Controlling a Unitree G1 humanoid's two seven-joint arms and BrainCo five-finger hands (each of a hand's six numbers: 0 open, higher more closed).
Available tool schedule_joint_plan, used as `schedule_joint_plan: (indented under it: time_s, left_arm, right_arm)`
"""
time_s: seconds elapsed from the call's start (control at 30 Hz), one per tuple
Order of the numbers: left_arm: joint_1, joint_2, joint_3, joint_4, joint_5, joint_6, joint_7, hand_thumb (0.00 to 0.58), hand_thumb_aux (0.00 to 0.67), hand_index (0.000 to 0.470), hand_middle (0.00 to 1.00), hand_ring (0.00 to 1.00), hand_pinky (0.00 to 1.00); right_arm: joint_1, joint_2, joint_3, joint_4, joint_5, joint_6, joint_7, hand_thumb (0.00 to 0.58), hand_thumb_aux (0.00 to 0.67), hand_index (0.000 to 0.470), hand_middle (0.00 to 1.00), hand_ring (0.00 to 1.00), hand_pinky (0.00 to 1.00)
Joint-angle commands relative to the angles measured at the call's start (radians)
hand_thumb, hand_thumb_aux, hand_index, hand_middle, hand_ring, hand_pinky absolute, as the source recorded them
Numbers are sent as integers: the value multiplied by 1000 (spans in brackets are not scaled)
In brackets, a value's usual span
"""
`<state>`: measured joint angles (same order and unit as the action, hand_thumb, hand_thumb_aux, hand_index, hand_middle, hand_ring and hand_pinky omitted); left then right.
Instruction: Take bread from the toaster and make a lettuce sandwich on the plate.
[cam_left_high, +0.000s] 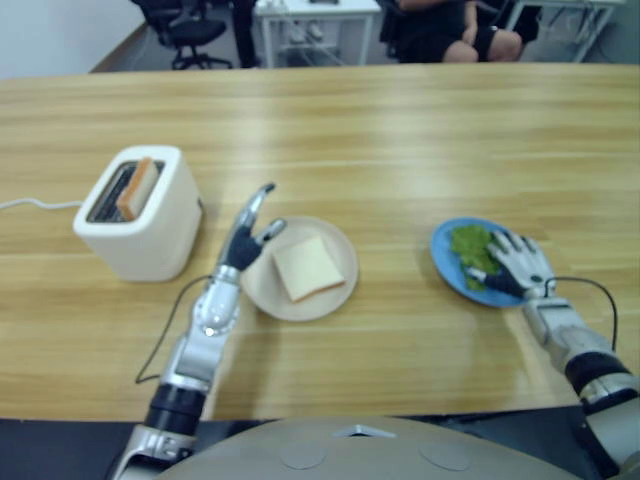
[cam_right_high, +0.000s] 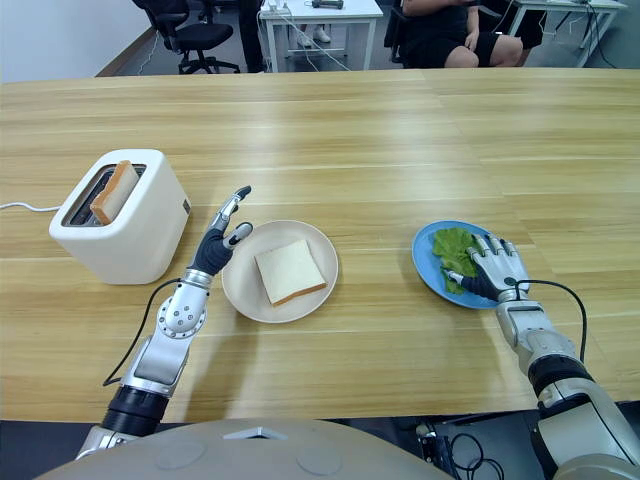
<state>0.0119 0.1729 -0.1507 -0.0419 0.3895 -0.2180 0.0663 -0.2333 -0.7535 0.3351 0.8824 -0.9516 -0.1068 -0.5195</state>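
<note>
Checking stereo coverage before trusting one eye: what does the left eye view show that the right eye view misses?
Left eye view alone: no extra task item. Right eye view alone: none either. Both: toaster holding one slice, bread on the beige plate, left hand open beside that plate's left edge, right hand at the lettuce on the blue plate.

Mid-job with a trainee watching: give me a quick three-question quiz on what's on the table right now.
1. True or false: the toaster holds no bread.
2. What lies on the blue plate? A) bread B) lettuce C) nothing
3. Fill in: the left hand is at the beige plate's ____ rim.

Key
1. False: a slice stands in a slot.
2. B, with the right hand at it.
3. Left.
</note>
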Motion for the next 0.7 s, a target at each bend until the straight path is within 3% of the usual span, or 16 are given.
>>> schedule_joint_plan:
  time_s: [0.03,0.47,0.5,0.53,0.57,0.7]
  left_arm:
    - [6,-1,-11,1,13,14,-1,0,0,0,0,0,0]
    - [13,1,-9,10,8,10,-1,0,0,0,0,0,0]
    - [13,1,-8,11,7,9,-1,0,0,0,0,0,0]
    - [14,1,-7,12,5,8,0,0,0,0,0,0,0]
    - [14,1,-5,14,4,7,1,0,0,0,0,0,0]
    - [14,2,2,23,-3,2,4,0,0,0,0,0,0]
  right_arm:
    - [40,1,41,12,14,-6,29,580,670,460,0,0,0]
    - [123,-61,-32,-204,115,4,11,580,670,460,0,0,0]
    - [142,-71,-57,-250,130,4,9,580,670,460,780,780,780]
    - [159,-79,-77,-291,143,6,13,580,670,460,780,780,780]
    - [176,-87,-98,-336,154,9,15,580,670,460,1000,1000,1000]
    - [235,-102,-165,-483,176,24,26,580,670,460,1000,1000,1000]
